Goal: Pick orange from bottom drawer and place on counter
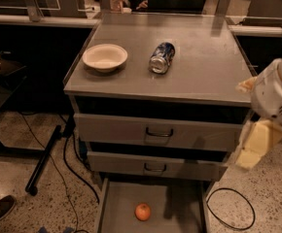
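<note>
Here's the gripper [252, 147], hanging at the right edge of the frame beside the cabinet, level with the two upper drawers; it's side-on and pale against the floor, so whether it's spread or pressed together I cannot tell. Nothing is in it as far as I can see. It is high and well apart from the target, moving down towards the bottom drawer

Down at the bottom centre, there's the orange [142, 211], alone on the flat floor of the bottom drawer [116, 212], which is pulled out towards us, so the fruit is exposed from above. It lies left of the drawer's middle, away from both side walls, which should leave room on either side for a grasp

Up the frame, the top drawer [159, 132] and middle drawer [154, 168] are pushed in. Above them, the counter [204, 62] carries a white bowl [105, 57] at upper left and a crushed can [162, 58] lying just right of it; the right half is bare, a fair landing spot

The pick is not yet begun
</note>
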### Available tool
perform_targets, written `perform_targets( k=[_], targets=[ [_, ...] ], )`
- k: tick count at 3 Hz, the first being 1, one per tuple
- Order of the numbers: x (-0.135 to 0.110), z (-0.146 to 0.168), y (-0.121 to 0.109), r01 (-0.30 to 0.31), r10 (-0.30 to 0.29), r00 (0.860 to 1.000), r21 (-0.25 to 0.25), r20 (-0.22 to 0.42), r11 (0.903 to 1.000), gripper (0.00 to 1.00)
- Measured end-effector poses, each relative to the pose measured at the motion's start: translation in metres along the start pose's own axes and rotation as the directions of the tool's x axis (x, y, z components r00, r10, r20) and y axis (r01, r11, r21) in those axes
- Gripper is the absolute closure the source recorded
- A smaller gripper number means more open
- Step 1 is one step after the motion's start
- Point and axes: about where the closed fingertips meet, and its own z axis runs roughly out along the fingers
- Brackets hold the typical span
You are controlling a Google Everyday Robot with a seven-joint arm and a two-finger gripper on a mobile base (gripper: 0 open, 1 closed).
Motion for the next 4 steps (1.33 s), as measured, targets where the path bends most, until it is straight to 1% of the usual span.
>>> perform_targets(
  k=[1, 2, 3, 4],
  targets=[
    [0.012, 0.057, 0.029, -0.031, 0.033, 0.999, -0.072, 0.025, 0.9969, 0.00],
    [0.012, 0.058, 0.029, -0.032, 0.034, 0.999, -0.072, 0.025, 0.9969, 0.00],
    [0.020, 0.100, 0.057, -0.076, 0.083, 0.996, -0.156, 0.036, 0.9848, 0.00],
    [0.039, 0.169, 0.099, -0.133, 0.155, 0.986, -0.268, 0.065, 0.9542, 0.00]
  ],
)
